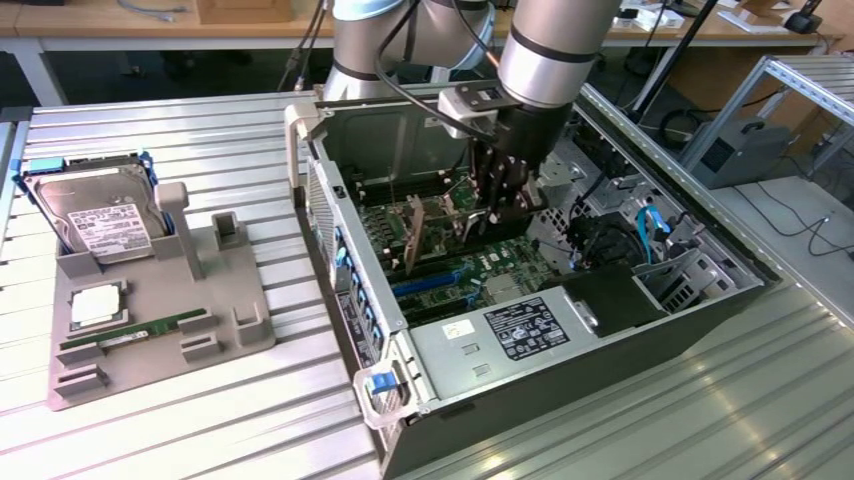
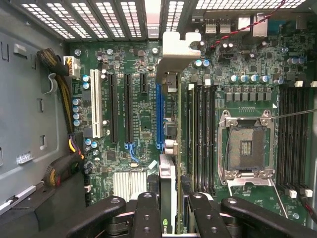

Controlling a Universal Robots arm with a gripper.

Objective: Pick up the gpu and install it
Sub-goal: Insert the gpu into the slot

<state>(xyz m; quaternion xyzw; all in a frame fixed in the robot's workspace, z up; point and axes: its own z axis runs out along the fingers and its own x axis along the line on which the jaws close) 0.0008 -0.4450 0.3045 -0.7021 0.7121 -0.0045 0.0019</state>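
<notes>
Gripper (image 2: 167,210) pinches the gpu (image 2: 167,148) edge-on above the motherboard (image 2: 138,124); outside, the case (image 1: 561,330) surrounds it.

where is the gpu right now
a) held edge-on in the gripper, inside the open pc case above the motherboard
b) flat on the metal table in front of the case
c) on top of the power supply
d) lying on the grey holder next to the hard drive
a: the gripper is down inside the open case, its fingers closed on the gpu, which stands edge-on over the motherboard slots.
</notes>
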